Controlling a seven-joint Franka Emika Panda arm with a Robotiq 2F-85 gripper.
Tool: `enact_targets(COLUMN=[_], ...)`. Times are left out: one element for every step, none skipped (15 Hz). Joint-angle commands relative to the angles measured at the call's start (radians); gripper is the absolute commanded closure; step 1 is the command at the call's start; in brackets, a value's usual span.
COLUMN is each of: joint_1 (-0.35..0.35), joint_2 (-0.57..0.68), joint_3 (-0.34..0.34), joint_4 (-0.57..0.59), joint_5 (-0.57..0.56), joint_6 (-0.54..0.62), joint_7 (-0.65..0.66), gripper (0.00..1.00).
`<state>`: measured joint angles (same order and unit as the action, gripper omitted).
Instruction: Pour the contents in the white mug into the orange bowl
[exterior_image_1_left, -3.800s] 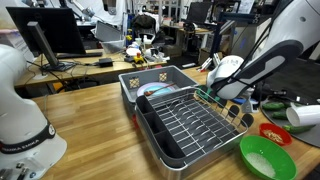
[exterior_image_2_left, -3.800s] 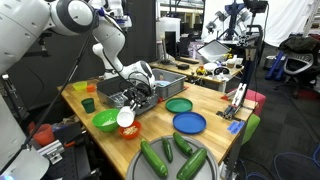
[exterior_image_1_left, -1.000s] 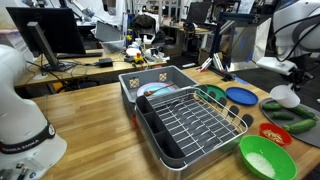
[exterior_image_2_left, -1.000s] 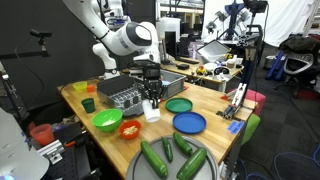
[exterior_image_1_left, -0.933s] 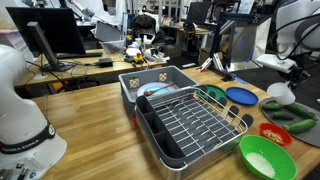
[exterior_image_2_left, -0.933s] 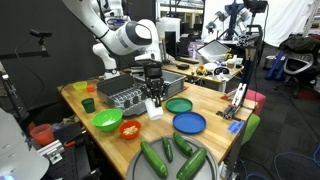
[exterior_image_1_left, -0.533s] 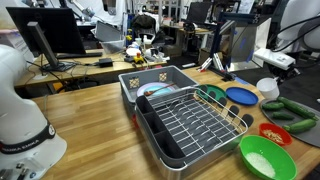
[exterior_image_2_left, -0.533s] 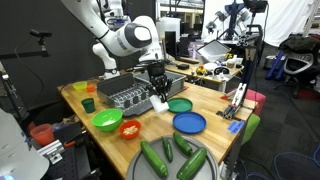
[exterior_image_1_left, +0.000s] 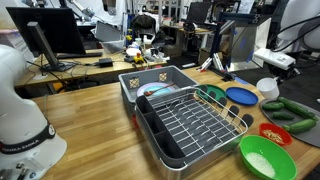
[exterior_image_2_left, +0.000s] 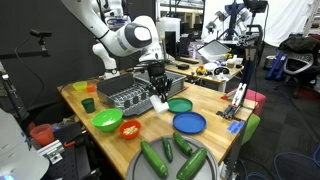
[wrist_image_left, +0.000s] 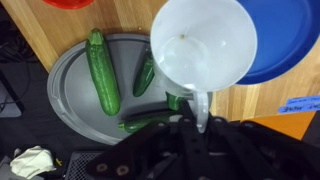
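The claw is pinched shut on the side of the white mug. It holds the mug up in the air above the table, between the dish rack and the green plate. The orange bowl sits on the table to the left of the mug and nearer to us, just beside the big green bowl. So from the claw the bowl is down, left and near, and the two are apart, not touching. The mug stands about upright with its mouth up. In the wrist view we look right down into the white mug, and its inside looks bare but for a tiny speck. Only a thin edge of the orange bowl shows at the top left there, and the blue plate lies to the right under the mug. I think the pour is done, so the next move is likely to set the mug down. If anything is left inside, the claw must go back left to the bowl. Nearly four seconds ago the mug hung low, right over the orange bowl. One second ago it was up to the right of the orange bowl. Now it is farther right, near the green plate, and it has hardly moved in the last half second.
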<state>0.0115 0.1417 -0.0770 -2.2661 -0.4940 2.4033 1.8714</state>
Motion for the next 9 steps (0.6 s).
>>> enact_targets(joint_1=[-0.012, -0.014, -0.016, -0.018, -0.027, -0.03, -0.072, -0.102, -0.137], joint_2=[0.017, 0.027, 0.043, 0.059, 0.083, 0.105, 0.133, 0.16, 0.187], joint_3=[0.015, 0.023, 0.031, 0.04, 0.056, 0.064, 0.115, 0.154, 0.196], joint_4=[0.002, 0.008, 0.018, 0.028, 0.044, 0.059, 0.076, 0.094, 0.116], joint_5=[0.115, 0.165, 0.221, 0.284, 0.359, 0.427, 0.5, 0.569, 0.638], joint_6=[0.069, 0.095, 0.142, 0.174, 0.207, 0.225, 0.243, 0.248, 0.241], joint_7=[-0.134, -0.194, -0.269, -0.343, -0.426, -0.5, -0.578, -0.653, -0.732], gripper=[0.98, 0.98, 0.98, 0.98, 0.98, 0.98, 0.98, 0.98, 0.98])
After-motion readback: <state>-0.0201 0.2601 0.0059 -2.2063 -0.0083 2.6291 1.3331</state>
